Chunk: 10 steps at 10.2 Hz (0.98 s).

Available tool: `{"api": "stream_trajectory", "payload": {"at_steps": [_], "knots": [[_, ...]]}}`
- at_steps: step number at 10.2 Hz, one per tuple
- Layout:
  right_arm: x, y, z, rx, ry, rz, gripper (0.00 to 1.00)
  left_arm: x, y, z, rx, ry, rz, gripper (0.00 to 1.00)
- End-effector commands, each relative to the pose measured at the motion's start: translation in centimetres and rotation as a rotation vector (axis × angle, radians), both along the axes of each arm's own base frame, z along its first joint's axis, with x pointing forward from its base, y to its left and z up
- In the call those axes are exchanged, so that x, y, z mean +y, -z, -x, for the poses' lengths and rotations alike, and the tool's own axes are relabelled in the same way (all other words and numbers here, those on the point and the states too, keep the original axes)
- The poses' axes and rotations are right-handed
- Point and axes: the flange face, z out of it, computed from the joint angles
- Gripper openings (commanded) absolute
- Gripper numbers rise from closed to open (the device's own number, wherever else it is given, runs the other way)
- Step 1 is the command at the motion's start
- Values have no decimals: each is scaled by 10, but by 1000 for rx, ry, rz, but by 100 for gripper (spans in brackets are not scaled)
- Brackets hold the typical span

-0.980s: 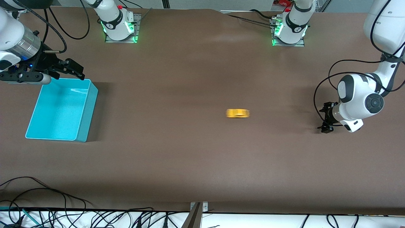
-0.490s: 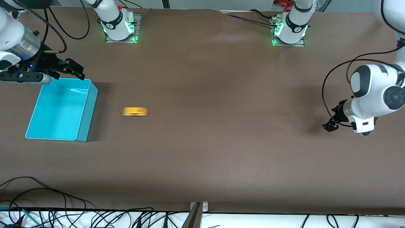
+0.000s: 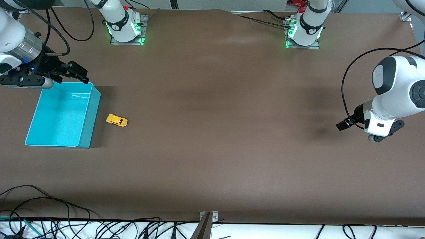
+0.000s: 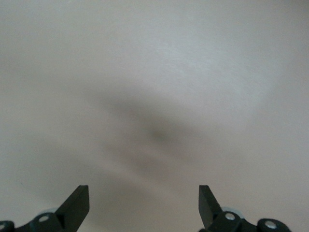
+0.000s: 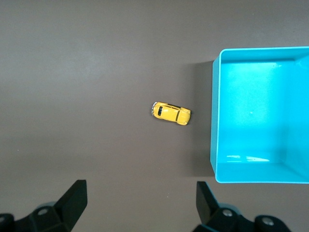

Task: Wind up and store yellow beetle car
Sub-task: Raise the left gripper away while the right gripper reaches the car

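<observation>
The yellow beetle car rests on the brown table, a short gap from the long wall of the teal bin, toward the right arm's end. The right wrist view shows the car beside the bin's wall, with nothing inside the bin. My right gripper hangs open and empty by the bin's corner that lies farthest from the front camera; its fingertips frame bare table. My left gripper is open and empty over bare table at the left arm's end, seen wide apart in its wrist view.
Both arm bases stand along the table's edge farthest from the front camera. Cables lie off the table's edge nearest that camera. Brown tabletop stretches between the car and the left gripper.
The car rolled fast from the table's middle toward the right arm's end and stopped beside the bin, which shifted slightly. The left arm drew back toward its own end. The right arm stayed still.
</observation>
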Motion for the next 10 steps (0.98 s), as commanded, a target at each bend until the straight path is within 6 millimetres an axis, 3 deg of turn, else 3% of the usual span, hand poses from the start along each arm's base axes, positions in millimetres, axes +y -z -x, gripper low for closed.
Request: {"api": "stream_trajectory", "payload": {"at_steps": [1, 3, 5, 8, 10], "knots": [[0, -13, -1, -27, -14, 13, 100, -4, -37, -7, 9, 192, 26, 100], [-8, -10, -5, -21, 1, 13, 100, -17, -68, -13, 4, 335, 42, 100], [-14, -6, -8, -13, 17, 12, 100, -18, -98, -18, -24, 358, 43, 100], [-15, -6, -11, -14, 19, 15, 100, -15, -120, -18, -33, 379, 40, 100], [-6, 25, -21, 41, 9, 27, 100, -9, -128, -16, -41, 475, 41, 100]]}}
